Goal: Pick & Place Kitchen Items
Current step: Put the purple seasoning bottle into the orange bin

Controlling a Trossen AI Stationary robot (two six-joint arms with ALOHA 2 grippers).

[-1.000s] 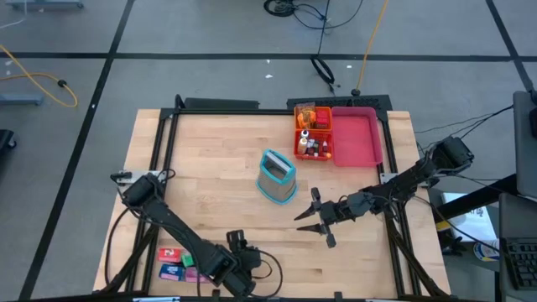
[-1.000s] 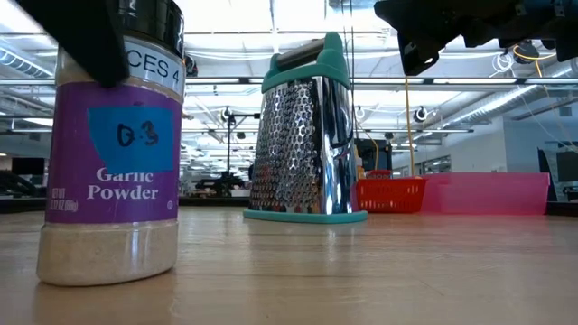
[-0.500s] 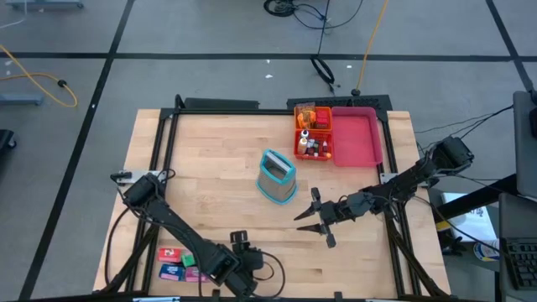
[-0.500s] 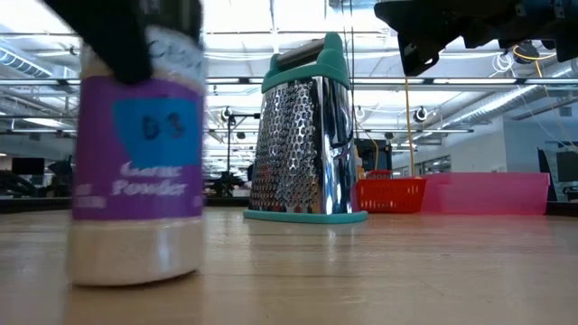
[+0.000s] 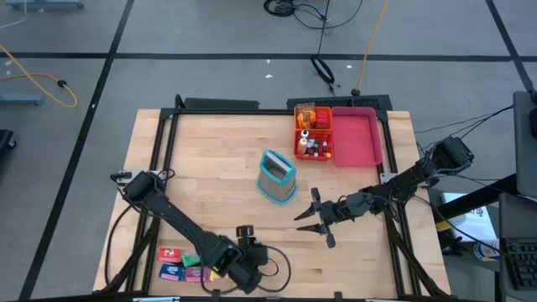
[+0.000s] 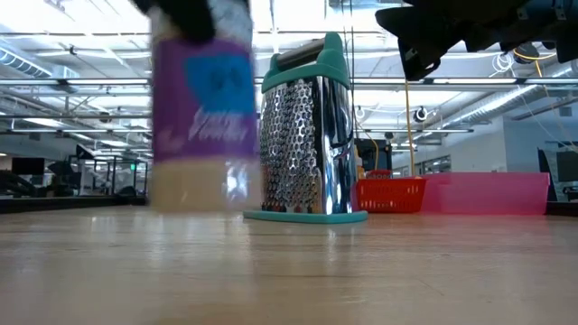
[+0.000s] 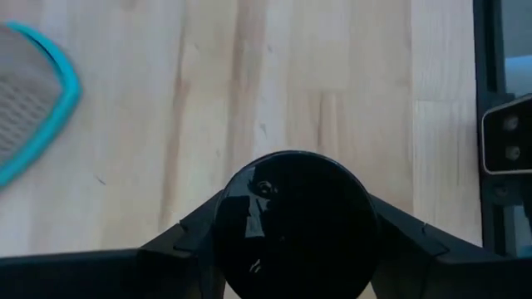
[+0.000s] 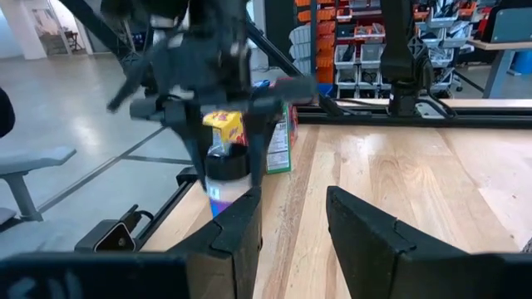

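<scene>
Left claw (image 5: 245, 232) sits near the front edge of the surface (image 5: 210, 176), approx. mid-width, clamped on the black cap of the garlic powder jar (image 6: 201, 108). Left wrist view: both fingers (image 7: 189, 230) press the round cap from either side. Low view shows the jar w/ purple label and blue sticker, base clear of the wood, i.e. lifted off the surface, blurred, just beside the grater (image 6: 305, 135) in that view.

Right claw (image 5: 312, 215) hangs over the right half of the surface, betw. the grater and the right edge, fingers spread apart, nothing betw. them. Right wrist view confirms the gap betw. its fingers (image 8: 366, 228), bare wood below.

Grater (image 5: 277, 176), steel w/ teal frame, stands upright approx. at the centre of the surface.

Back edge, right of centre: orange tray (image 5: 301, 148) holding several tiny bottles and jars (image 5: 314, 146), plus small orange pieces at its far end. Pink tray (image 5: 359, 138) touches it on the right side.

Front-left corner: small boxes (image 5: 174, 263) lying flat in a cluster, red, blue, green; a yellow one shows by the left arm. Right wrist view also shows the yellow box (image 8: 222, 127) and a green-edged box behind the lifted jar.
</scene>
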